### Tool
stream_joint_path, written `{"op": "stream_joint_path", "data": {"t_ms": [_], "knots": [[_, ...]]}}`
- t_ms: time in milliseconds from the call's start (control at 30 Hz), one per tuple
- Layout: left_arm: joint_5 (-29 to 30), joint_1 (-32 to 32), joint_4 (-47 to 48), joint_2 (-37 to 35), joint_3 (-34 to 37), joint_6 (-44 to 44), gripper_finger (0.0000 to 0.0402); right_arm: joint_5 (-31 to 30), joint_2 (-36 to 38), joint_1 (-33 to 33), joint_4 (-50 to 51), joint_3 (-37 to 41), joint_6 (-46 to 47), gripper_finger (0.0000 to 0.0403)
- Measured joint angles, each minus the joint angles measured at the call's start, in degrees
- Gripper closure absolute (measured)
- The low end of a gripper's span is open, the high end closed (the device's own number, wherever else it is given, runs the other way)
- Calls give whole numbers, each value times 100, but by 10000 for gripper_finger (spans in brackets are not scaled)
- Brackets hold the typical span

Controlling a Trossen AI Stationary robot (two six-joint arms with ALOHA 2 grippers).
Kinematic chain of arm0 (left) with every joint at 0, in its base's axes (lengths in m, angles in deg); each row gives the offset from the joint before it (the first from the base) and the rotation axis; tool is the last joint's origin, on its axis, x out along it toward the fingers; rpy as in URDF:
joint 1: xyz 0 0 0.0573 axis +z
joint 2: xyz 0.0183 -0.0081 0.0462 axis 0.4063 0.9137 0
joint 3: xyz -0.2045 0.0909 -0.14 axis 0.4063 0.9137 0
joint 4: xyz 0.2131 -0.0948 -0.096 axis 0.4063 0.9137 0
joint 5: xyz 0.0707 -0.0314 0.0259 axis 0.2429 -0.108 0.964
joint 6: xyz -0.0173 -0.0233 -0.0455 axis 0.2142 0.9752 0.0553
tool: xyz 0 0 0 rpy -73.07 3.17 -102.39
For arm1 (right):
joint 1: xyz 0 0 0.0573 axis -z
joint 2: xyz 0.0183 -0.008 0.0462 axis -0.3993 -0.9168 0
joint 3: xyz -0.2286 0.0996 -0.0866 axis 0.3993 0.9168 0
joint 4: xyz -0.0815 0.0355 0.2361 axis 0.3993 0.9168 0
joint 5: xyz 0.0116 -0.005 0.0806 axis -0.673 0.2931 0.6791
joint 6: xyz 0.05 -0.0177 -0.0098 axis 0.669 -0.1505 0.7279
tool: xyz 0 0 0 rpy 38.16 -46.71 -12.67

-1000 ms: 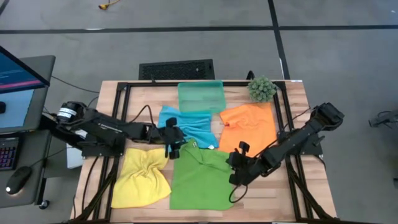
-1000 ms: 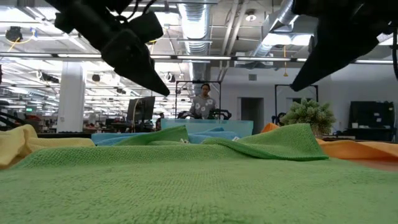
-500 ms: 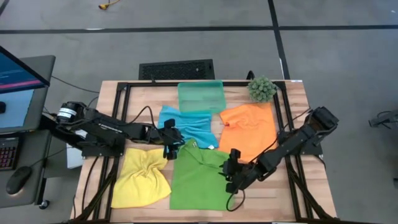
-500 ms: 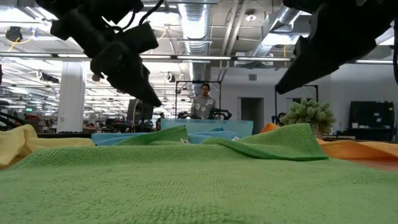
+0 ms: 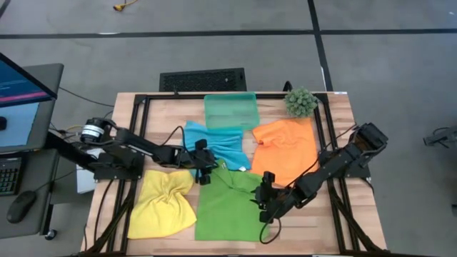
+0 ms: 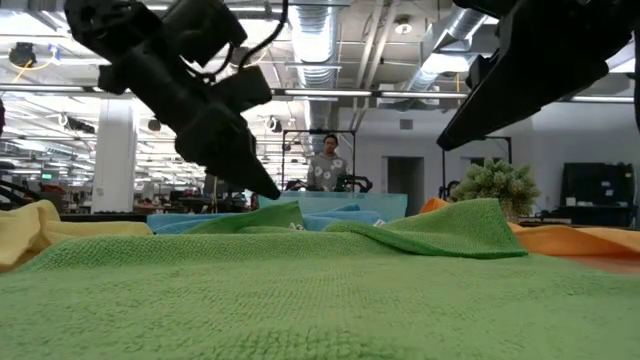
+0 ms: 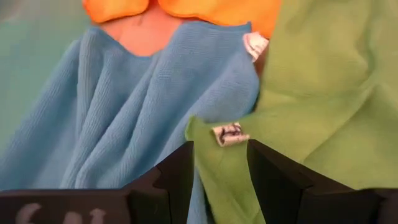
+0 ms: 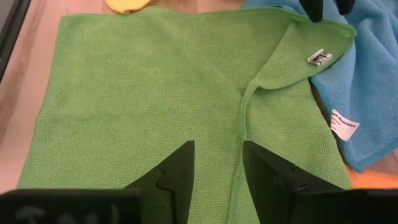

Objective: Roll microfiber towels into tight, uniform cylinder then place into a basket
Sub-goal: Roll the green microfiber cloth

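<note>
Left pincer (image 5: 207, 173) nearer; four towels (image 5: 227, 207).

Open-plan lab: ceiling ducts (image 6: 318, 50), workstations.

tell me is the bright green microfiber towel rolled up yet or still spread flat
Spread, not rolled. The bright green microfiber towel lies open on the wooden table, with one ridge-like crease and its tagged corner over the sky blue towel.

Worktop (image 5: 335, 114) is evenly lit from overhead; only soft, short shadows are cast under the arms. Ceiling light strips (image 6: 330, 92) are blown out in the low view, arms rendered as dark silhouettes. Near green towel (image 6: 300, 300) is blurred there. Left wrist view is soft, probably too close for focus. Right wrist view is sharp.
</note>
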Motion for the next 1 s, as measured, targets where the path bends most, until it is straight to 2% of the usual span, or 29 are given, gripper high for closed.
{"op": "stream_joint_path", "data": {"t_ms": [267,500,633,1000], "knots": [[254,62,12,164,4,192,260,1,0,-2,-12,0,0,253],[25,236,57,164,4,298,269,1,0,-2,-19,0,0,255],[-284,232,-58,162,4,287,286,1,0,-2,-17,0,0,257],[-307,235,11,162,4,267,359,1,0,-2,-13,0,0,267]]}}
